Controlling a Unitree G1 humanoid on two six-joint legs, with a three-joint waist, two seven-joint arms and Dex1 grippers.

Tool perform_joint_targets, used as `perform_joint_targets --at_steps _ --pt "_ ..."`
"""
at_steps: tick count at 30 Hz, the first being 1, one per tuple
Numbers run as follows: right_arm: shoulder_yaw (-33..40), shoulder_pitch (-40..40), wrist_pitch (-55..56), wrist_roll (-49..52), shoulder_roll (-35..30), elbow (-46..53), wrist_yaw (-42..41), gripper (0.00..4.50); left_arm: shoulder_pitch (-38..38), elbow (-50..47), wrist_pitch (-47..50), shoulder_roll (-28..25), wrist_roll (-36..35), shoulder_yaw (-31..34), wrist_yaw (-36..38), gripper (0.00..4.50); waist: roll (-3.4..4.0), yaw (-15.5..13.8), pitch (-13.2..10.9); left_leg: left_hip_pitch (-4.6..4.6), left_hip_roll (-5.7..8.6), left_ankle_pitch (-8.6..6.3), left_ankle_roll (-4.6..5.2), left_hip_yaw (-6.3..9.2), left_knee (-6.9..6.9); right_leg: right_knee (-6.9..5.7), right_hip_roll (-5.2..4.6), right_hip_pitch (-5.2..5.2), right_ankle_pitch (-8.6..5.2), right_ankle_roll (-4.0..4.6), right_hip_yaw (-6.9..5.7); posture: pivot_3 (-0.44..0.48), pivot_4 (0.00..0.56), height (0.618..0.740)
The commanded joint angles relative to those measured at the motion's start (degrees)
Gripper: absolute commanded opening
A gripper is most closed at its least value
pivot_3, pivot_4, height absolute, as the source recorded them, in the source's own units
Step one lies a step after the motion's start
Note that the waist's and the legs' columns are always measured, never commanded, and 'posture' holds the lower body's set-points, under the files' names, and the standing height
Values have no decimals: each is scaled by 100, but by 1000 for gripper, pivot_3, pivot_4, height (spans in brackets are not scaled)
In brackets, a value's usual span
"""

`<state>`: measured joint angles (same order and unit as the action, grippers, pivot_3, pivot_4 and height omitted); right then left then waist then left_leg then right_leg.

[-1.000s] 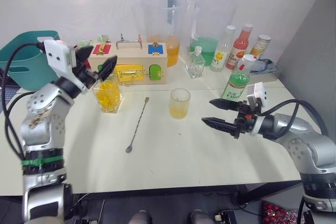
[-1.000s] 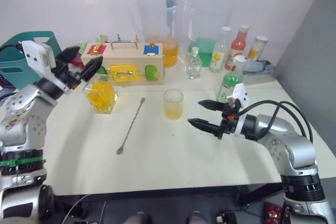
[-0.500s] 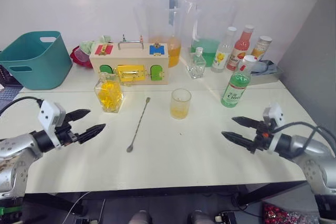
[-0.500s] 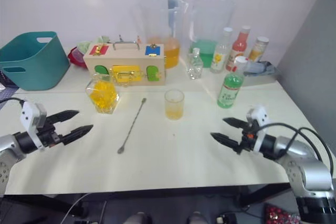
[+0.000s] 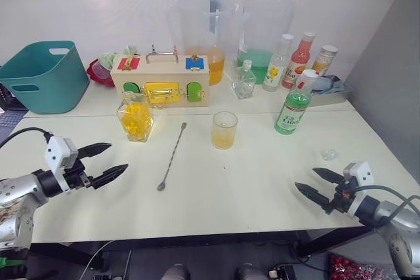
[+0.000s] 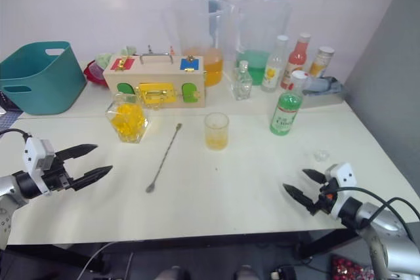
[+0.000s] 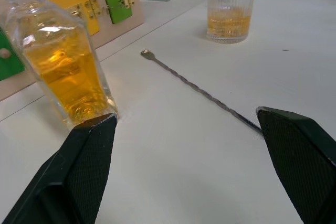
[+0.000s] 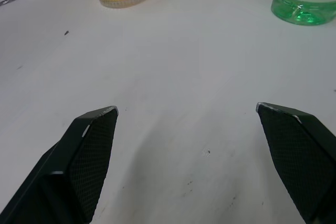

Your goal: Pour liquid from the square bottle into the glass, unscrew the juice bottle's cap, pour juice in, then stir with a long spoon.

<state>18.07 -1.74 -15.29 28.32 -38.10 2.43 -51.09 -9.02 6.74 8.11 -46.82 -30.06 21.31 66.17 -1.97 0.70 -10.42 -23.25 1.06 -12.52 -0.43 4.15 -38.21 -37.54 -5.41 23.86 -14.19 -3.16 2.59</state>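
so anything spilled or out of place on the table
No spill shows. One oddity: a small clear stopper lies alone on the table near the right gripper, far from the square bottle, which stands open. The spoon lies flat, the glass upright.

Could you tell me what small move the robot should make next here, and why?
Probably reach the right gripper forward to the green juice bottle's cap. Both grippers are open, low near the table's front edge and holding nothing; the right gripper is far from the bottles. The square bottle stands upright with yellow liquid, left of the long spoon, and the glass stands beyond the spoon.
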Motion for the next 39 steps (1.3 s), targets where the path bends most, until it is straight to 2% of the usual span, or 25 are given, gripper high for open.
perform_joint_targets --at_steps 1,6,13,19,23,27,29,33,39 --pt "301 -83 83 127 23 284 114 4500 -362 -572 257 -21 -434 -71 169 4491 0 -7 0 0 -1 0 0 0 0 0 0 0 0 0 0 0 150 740" --pt "513 -228 46 273 96 501 215 4500 -693 -962 667 80 -795 -231 206 4491 8 10 4 2 0 0 0 1 0 -1 1 -3 0 0 0 0 150 740" --pt "779 -218 -195 687 215 936 470 4500 -725 -1111 754 147 -877 -315 264 4491 14 45 8 10 -5 0 0 -1 12 0 8 -3 -2 4 4 0 150 740" --pt "468 1209 -784 671 20 571 1020 4500 -521 -1294 750 204 -846 -380 164 4491 23 70 4 12 -6 1 -1 -11 12 2 7 0 -2 4 11 0 150 740" --pt "230 2502 -652 386 85 -265 1278 4500 -335 -1568 772 292 -901 -256 -93 4491 23 58 4 11 -8 1 -1 -11 17 -1 10 4 -3 6 9 0 150 740" --pt "-153 3339 -412 -52 29 -1059 1172 4500 -102 -1808 754 339 -919 -173 -240 4491 23 34 4 3 -5 1 -1 -16 20 -4 6 19 -2 7 15 0 150 740" --pt "-218 3487 -335 -135 29 -1238 1105 4500 -56 -1860 756 339 -935 -158 -274 4491 23 9 4 0 -5 1 0 -15 23 -3 6 20 -2 7 14 0 150 740" --pt "-586 4746 184 -737 154 -2833 1230 4500 293 -2209 739 461 -959 60 -625 4491 25 66 3 -1 -1 1 -2 -32 24 4 -1 27 -1 6 25 0 150 740" --pt "-498 5561 742 -930 248 -4043 1214 4500 724 -2619 760 569 -984 182 -861 4491 25 119 3 3 -7 0 0 -36 38 1 4 29 0 9 29 0 150 740"
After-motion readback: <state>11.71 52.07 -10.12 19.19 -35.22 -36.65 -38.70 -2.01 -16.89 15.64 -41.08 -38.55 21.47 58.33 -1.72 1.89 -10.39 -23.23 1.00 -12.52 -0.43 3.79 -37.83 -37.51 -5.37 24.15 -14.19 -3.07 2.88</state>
